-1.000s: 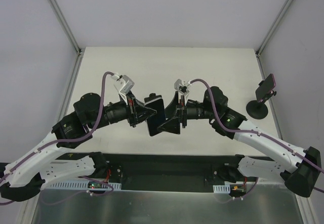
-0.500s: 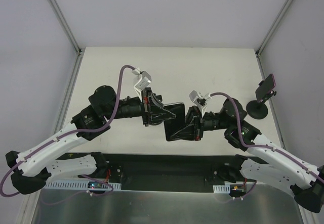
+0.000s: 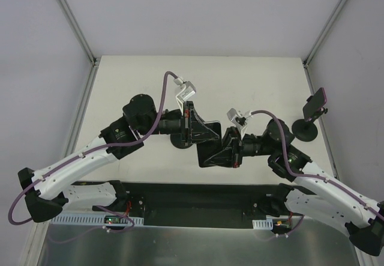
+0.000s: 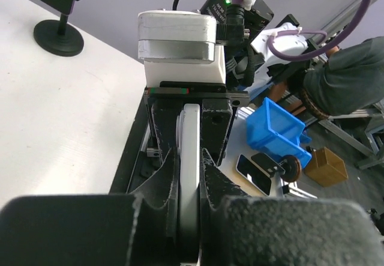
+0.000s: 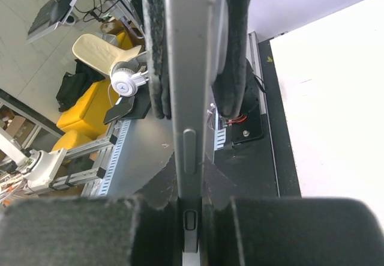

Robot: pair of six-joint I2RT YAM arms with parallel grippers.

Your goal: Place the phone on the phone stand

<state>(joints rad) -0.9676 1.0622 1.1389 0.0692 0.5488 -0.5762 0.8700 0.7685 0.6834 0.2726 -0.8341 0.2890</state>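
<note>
The phone [image 3: 211,144] hangs above the middle of the table, gripped from both sides. My left gripper [image 3: 213,135] is shut on its pale edge [image 4: 191,134], and my right gripper [image 3: 207,157] is shut on the opposite side. In the right wrist view the phone's grey edge [image 5: 189,68] with its side buttons runs up between my right gripper's [image 5: 191,185] jaws. The left gripper's fingers [image 5: 156,38] clamp the edge higher up. The phone stand is mid-table, partly under my left gripper. Another stand [image 3: 306,129] is at the table's right edge, with a round black base, thin stem and dark holder on top. It also shows in the left wrist view [image 4: 58,36].
The white table [image 3: 150,86] is fenced by metal frame posts [image 3: 75,23] at its back corners. A black strip [image 3: 198,194] runs along the near edge by the arm bases. Beyond the table, a blue bin [image 4: 279,131] shows in the left wrist view.
The left arm has carried the phone to the right. The right gripper has closed on it. The left arm has stretched further out over the table.
</note>
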